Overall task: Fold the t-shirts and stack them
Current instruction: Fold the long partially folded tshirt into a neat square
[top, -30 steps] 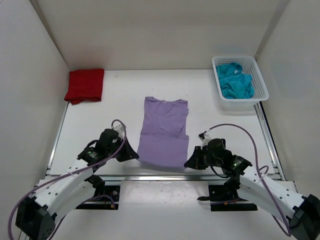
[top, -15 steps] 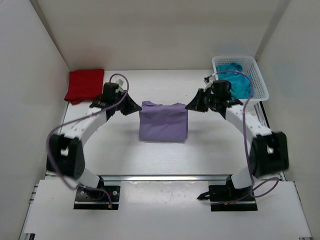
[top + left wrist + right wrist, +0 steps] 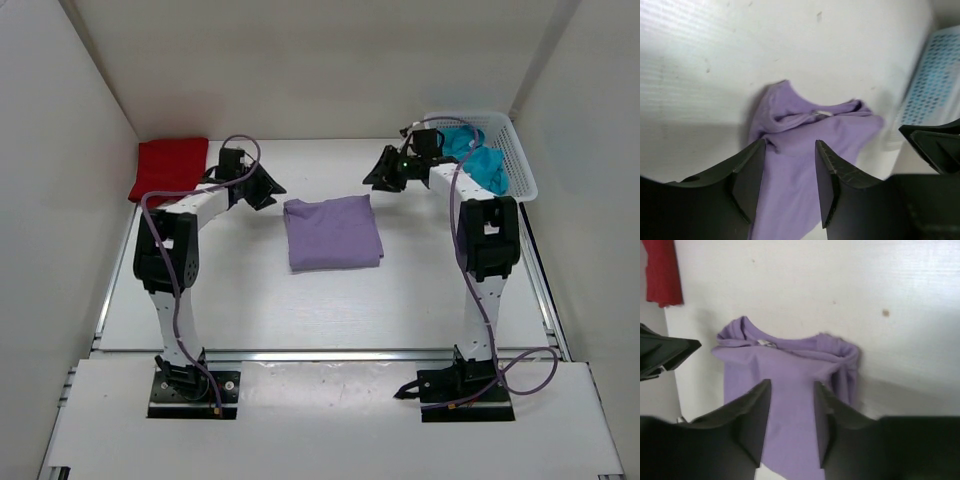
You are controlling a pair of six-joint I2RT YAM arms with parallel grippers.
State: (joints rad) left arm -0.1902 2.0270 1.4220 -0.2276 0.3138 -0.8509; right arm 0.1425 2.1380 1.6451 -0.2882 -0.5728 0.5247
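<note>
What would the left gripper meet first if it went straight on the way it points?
Probably the lavender t-shirt, lying just ahead of the open left gripper; height above it is unclear.

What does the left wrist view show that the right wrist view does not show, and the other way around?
Only the left wrist view shows the white mesh basket, blurred at its right edge. Only the right wrist view shows the red shirt, in its upper left corner. Both show the folded lavender shirt lying on the white table.
</note>
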